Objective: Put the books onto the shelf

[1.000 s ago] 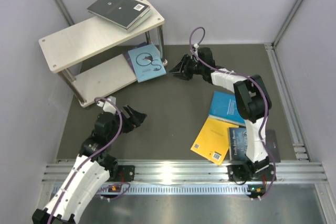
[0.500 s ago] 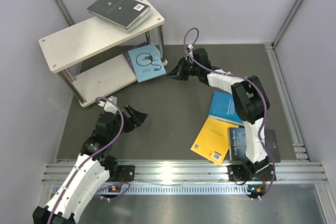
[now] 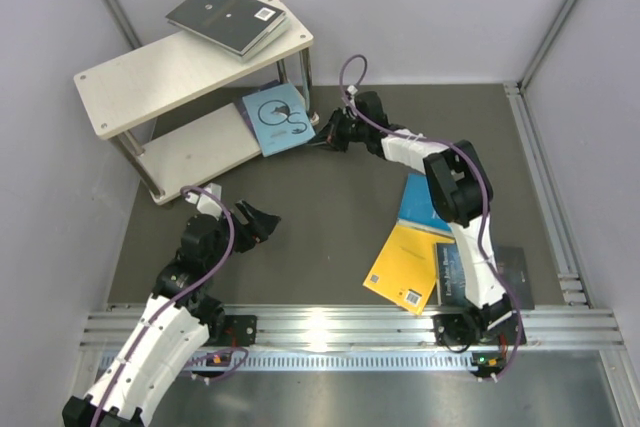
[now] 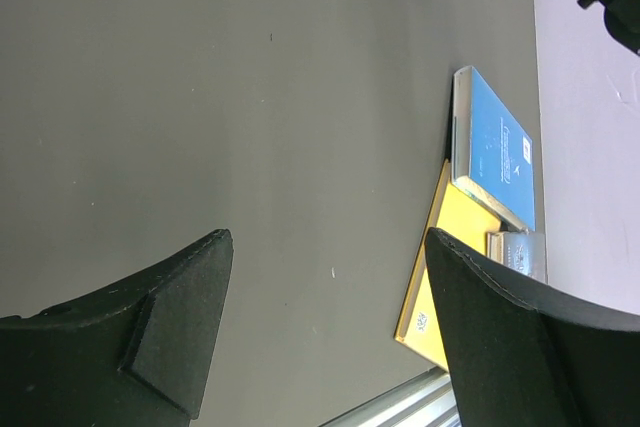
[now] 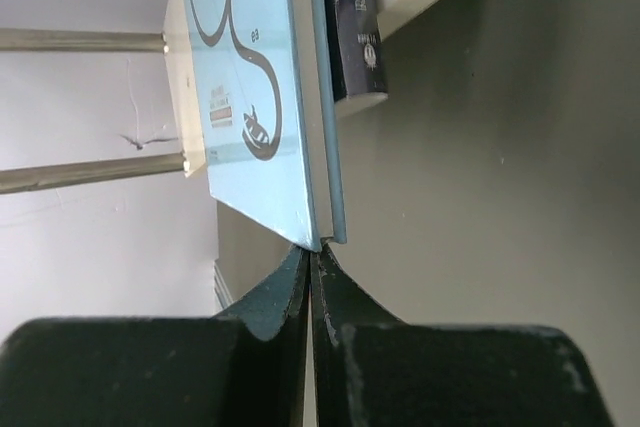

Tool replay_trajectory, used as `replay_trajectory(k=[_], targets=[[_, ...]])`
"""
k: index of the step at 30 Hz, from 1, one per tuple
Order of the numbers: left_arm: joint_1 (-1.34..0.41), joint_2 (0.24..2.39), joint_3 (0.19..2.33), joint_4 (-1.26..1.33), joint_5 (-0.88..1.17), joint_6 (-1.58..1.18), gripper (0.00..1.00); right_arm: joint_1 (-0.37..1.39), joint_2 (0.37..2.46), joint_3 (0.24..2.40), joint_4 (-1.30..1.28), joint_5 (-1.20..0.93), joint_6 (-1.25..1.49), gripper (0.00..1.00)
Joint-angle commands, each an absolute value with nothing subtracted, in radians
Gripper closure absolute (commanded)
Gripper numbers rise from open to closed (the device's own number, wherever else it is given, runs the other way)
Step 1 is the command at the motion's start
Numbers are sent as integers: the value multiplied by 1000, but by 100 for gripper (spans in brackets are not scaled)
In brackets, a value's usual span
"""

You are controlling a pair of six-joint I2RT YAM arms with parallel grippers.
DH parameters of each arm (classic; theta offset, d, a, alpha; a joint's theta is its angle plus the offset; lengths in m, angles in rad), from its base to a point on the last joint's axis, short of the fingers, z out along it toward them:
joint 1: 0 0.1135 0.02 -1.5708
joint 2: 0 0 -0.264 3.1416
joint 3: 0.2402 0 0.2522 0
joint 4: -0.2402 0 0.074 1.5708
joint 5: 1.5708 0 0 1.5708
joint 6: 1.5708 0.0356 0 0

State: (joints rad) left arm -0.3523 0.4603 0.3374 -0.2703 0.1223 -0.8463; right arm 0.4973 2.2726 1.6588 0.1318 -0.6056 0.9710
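The shelf (image 3: 150, 77) stands at the back left, and two dark books (image 3: 225, 17) lie stacked on its top board. On the lower board a light blue book (image 3: 280, 119) with a black swirl overhangs the edge, on top of a dark book (image 5: 355, 27). My right gripper (image 3: 318, 137) is shut, its tips against that blue book's (image 5: 250, 77) near corner, nothing between the jaws. My left gripper (image 3: 262, 222) hangs open and empty over the mat. A bright blue book (image 3: 425, 202), a yellow one (image 3: 400, 267) and a dark blue one (image 3: 455, 272) lie under the right arm.
The shelf's metal posts (image 5: 80, 40) stand beside the blue book. An aluminium rail (image 3: 330, 322) runs along the near edge. Grey walls close in the back and both sides. The left wrist view shows the bright blue book (image 4: 495, 147) and the yellow book (image 4: 455, 247).
My right gripper has shut and moved left from the mat to the light blue book's corner at the shelf. The left arm has barely moved.
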Motion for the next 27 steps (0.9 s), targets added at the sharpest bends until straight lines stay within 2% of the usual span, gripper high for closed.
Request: replay_trajectory(k=[1,10,15,23,25,27], targets=[[-348,453,348,-238,115,-845,18,511,2304,1758,166,-594,991,100],[-348,459,344,-235,114,-842,18,512,2410,1922,141,-584,1034,100],[-348,462,345,-235,109,-839,18,512,2418,1924,141,-589,1034,100],[-348,485,342,-204,118,-833,17,480,2179,1701,92,-528,878,100],[-348,495,342,-178,132,-831,17,454,2087,1631,77,-537,848,97],[-348,512,341,-154,149,-828,17,431,2021,1585,51,-532,790,87]])
